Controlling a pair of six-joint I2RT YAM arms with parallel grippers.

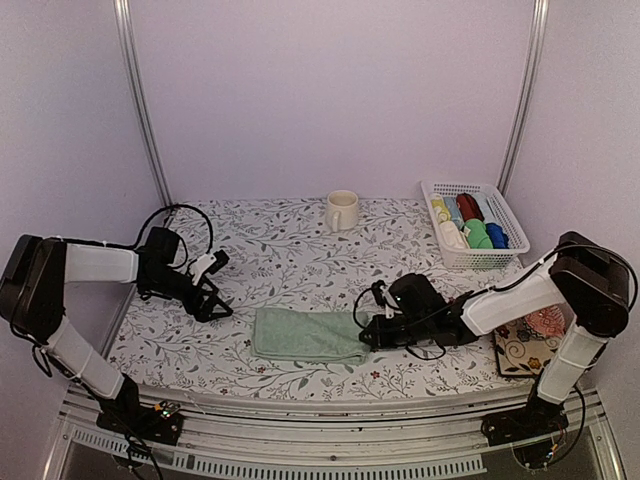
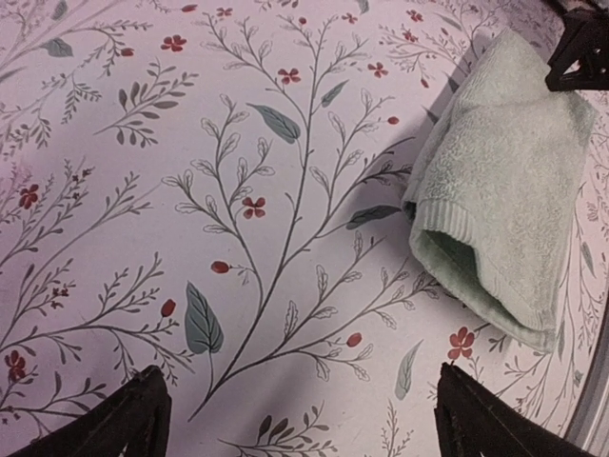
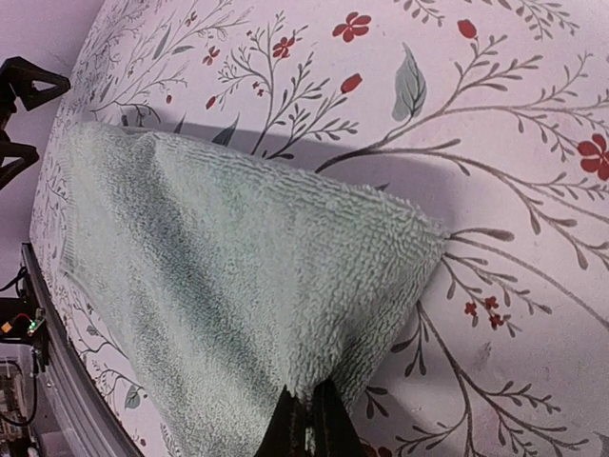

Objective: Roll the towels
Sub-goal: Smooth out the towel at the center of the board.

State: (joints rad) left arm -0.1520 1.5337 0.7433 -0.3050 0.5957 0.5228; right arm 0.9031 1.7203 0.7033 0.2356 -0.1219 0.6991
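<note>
Room: pale lilac walls, with two metal rails rising at the back of the top view.
Worktop: covered in a white cloth printed with grey branches, green leaves and small red flowers; it fills the middle of the top view.
Green towel: the only towel lying loose on the worktop. It sits folded in the lower centre of the top view, near the front edge and between the two arms. In the left wrist view it lies at the right of the frame, its folded end open toward the lens.
Right tool: low at the right end of the green towel, clenched on its edge. In the right wrist view the fingers meet at the bottom of the frame with the terry pinched between them. The cloth next to the grip is raised a little and throws a shadow on the worktop.
Left tool: at the left of the top view, released, with the jaws spread wide. It holds nothing and stands apart from the green towel's left end.
Mug: cream, upright, at the upper centre of the worktop, well apart from the green towel.
Basket: white and slatted, at the upper right of the worktop; it holds rolled cloths in yellow, cream, green, dark red and blue.
</note>
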